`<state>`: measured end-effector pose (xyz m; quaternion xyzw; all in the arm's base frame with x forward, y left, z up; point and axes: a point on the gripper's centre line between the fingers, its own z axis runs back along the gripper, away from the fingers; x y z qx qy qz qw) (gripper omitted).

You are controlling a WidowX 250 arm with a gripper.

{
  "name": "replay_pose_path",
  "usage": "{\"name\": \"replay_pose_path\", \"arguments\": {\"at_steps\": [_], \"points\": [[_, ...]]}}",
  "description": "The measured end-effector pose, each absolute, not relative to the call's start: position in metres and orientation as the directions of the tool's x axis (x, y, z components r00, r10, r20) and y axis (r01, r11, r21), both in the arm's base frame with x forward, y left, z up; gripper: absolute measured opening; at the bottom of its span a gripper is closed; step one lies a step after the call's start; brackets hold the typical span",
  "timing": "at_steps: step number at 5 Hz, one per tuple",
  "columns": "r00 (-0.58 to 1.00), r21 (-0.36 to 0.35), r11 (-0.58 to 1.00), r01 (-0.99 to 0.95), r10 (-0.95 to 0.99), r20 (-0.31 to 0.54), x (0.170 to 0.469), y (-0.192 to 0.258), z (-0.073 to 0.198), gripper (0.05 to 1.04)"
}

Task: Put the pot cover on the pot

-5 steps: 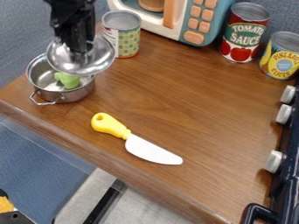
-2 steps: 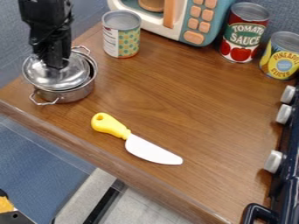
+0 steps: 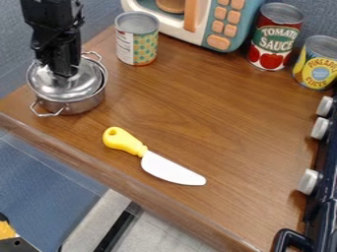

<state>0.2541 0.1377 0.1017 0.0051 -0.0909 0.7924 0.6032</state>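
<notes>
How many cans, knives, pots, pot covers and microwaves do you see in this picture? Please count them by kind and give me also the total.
Cans: 3
Knife: 1
Pot: 1
Pot cover: 1
Microwave: 1
Total: 7

I'm standing here counting, and I'm getting three cans [image 3: 137, 42]. I'm seeing one pot [image 3: 79, 105], and on it I'm making out two pot handles [image 3: 46, 115]. I'm finding one pot cover [image 3: 49, 88], one knife [image 3: 158, 164] and one toy microwave [image 3: 245, 22]. Only one counter [image 3: 171, 98] is showing, and one stove [image 3: 325, 162], where I'm spotting three knobs [image 3: 309, 181] and one stove handle [image 3: 289, 240]. As for grippers, I'm counting just one gripper [image 3: 64, 74].
</notes>
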Motion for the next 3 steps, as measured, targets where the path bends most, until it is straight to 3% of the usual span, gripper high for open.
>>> {"name": "replay_pose_path", "arguments": {"at_steps": [2,3], "points": [[-0.271,-0.173,-0.260,-0.950,0.961,0.045,0.2501,0.1309,0.1099,0.278],[-0.264,-0.155,-0.258,-0.954,0.964,0.022,0.2476,0.1269,0.1101,0.334]]}}
